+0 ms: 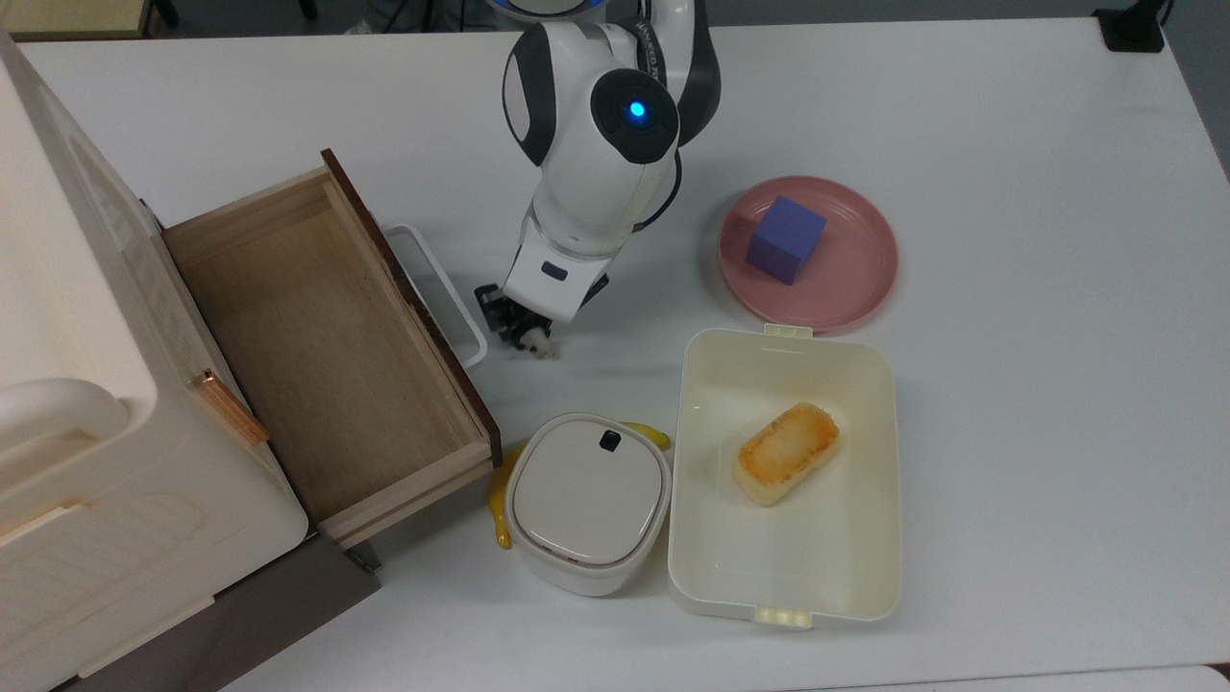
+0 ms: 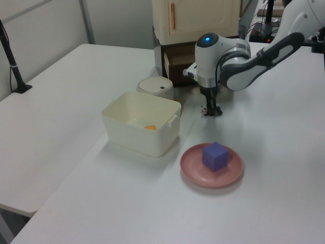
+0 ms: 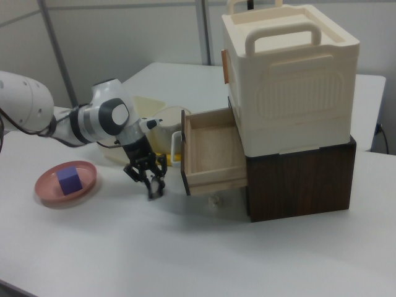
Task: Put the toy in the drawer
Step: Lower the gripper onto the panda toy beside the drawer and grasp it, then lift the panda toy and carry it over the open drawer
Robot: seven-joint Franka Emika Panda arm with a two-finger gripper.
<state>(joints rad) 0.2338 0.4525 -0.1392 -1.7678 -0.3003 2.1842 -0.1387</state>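
Risk first, biggest obstacle down. Open light-wood drawer [image 1: 307, 346] pulled out of the dark cabinet under the cream one, dark front panel and white loop handle [image 1: 437, 288] standing between gripper and drawer cavity. A low carry likely to knock panel or handle, so lift needed before crossing.

Gripper [image 1: 519, 327] down at the white counter [image 1: 1009, 432], just beside the handle, right at the toy [image 1: 538, 344]. Mostly hidden under the wrist from above; clenched on the toy. Toy tiny, black and white, seemingly on the counter at the gripper's tip. Small enough to slip out.

Around, in the top view:
- cream lunch box [image 1: 889, 481] holding a toasted piece [image 1: 786, 452], lower right
- pink plate [image 1: 855, 279] with a purple cube [image 1: 786, 238], well apart to the right
- rounded lidded container [image 1: 586, 500] below the toy, yellow banana [image 1: 500, 509] tucked behind it

None of these across the path to the drawer.
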